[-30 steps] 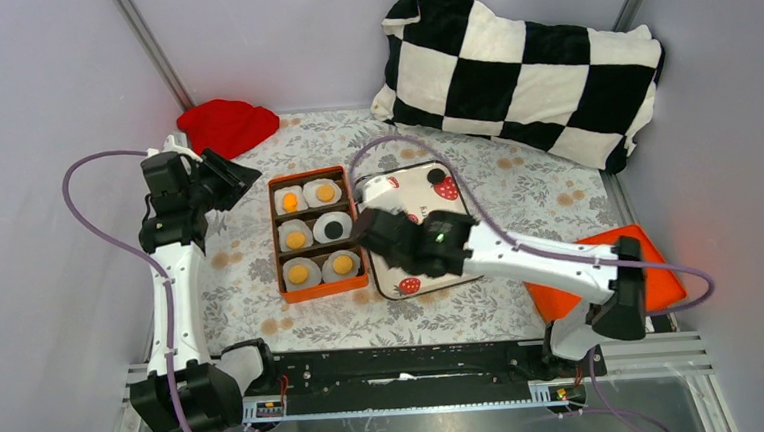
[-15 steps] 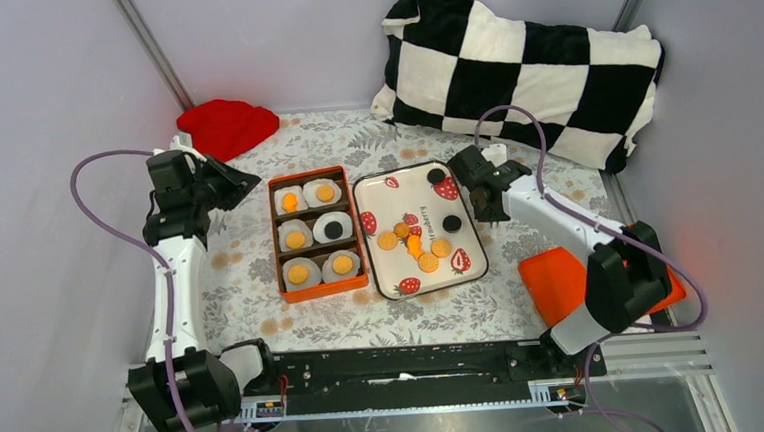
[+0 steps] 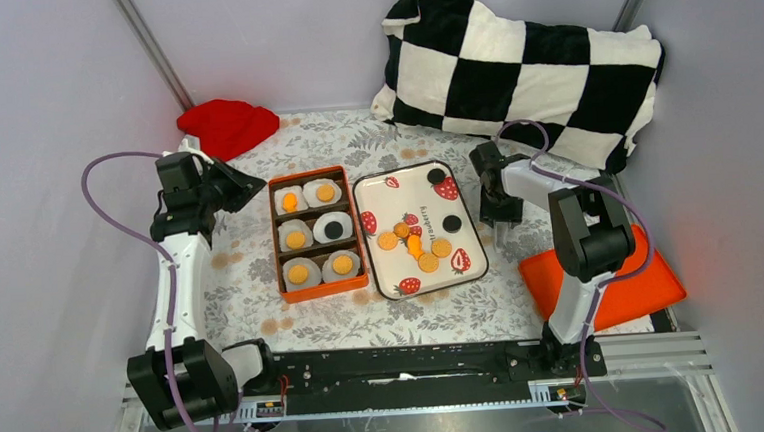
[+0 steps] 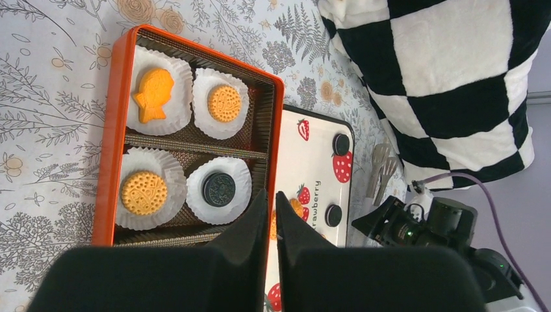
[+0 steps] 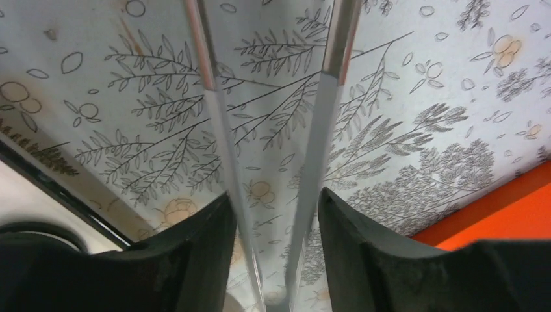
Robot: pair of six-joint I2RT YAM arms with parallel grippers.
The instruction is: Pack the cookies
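Top view. Checked against a second ago: found right fingers (image 3: pixel 500 231) no longer reaching across to the orange rectangular compartment box (image 3: pixel 276 245); now drawn back beside the white strawberry-printed tray (image 3: pixel 422 198), low over the floral-cloth tabletop (image 3: pixel 254 314). Judged one drop-off finished, next pick pending. Counted six white pleated paper cups (image 3: pixel 328 274) in the box, all filled: five small orange-golden cookies (image 3: pixel 298 273), one black cookie (image 3: pixel 334 229). Counted loose on the tray: two black, roughly five orange-golden, some overlapping. Also logged one red cloth (image 3: pixel 227 127), one black-and-white checkered pillow (image 3: pixel 519 67), one flat orange lid (image 3: pixel 613 292).

Left wrist view. Saw left fingers (image 4: pixel 247 227) closed almost tip to tip, nothing between, aimed toward the box. Confirmed four cups here, three orange-golden, one black; could not see the near row behind the fingers.

Right wrist view. Saw right fingers (image 5: pixel 364 253) parted around a pair of tongs on the floral cloth. One black cookie partly in sight.
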